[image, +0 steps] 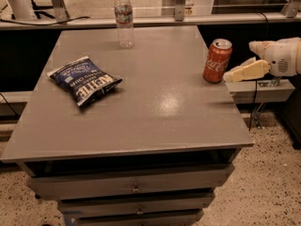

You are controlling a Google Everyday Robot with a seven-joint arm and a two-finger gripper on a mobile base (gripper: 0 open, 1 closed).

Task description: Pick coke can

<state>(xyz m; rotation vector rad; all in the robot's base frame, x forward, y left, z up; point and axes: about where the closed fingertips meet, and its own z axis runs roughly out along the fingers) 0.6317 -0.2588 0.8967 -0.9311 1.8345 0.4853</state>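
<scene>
The coke can (217, 60), red with white script and a silver top, stands upright near the right edge of the grey table (155, 112). My gripper (240, 61) comes in from the right, just off the table's edge at the can's height. It is open and empty. Its lower cream finger (247, 71) points at the can, with the tip close to the can's right side. The upper finger (256, 45) shows only as a short stub.
A dark blue chip bag (85, 79) lies on the left part of the table. A clear water bottle (123, 18) stands at the back middle. Drawers (136, 187) sit below the tabletop. A low ledge (263, 91) runs to the right under my gripper.
</scene>
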